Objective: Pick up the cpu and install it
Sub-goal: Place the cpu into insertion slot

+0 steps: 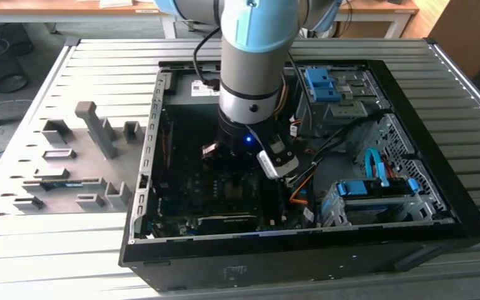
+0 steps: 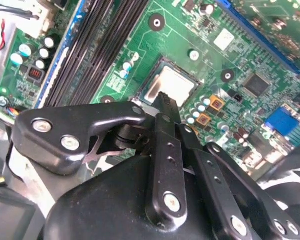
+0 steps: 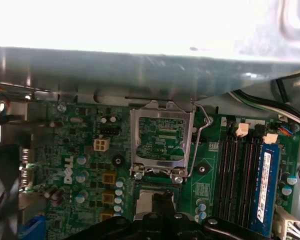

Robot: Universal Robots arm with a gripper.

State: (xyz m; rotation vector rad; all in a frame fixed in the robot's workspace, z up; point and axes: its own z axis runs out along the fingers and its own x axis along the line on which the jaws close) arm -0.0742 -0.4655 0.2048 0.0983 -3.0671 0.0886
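Noted: open computer case (image 1: 307,262) on slatted bench (image 1: 98,62), grey fixture tray (image 1: 90,156) beside it; green motherboard (image 3: 210,170) inside, socket frame (image 3: 162,114) raised.

Cpu (image 2: 174,84): small, flat, square chip with a pale silver-grey metal top that catches the light. Lying flat, metal face up, within the dark rectangular socket (image 2: 149,82) on the green motherboard (image 2: 190,30). Aligned square with the socket, a thin dark border visible along the exposed edges. Positioned near the long memory slots (image 2: 95,45), with a cluster of small capacitors (image 2: 202,107) on the opposite side. One edge covered by the tip of the claw (image 2: 165,100); contact between the two not determinable. In the first wrist view, visible as a pale square just beside the hinge end of the opened metal retention frame (image 3: 135,140), partly hidden behind the claw.
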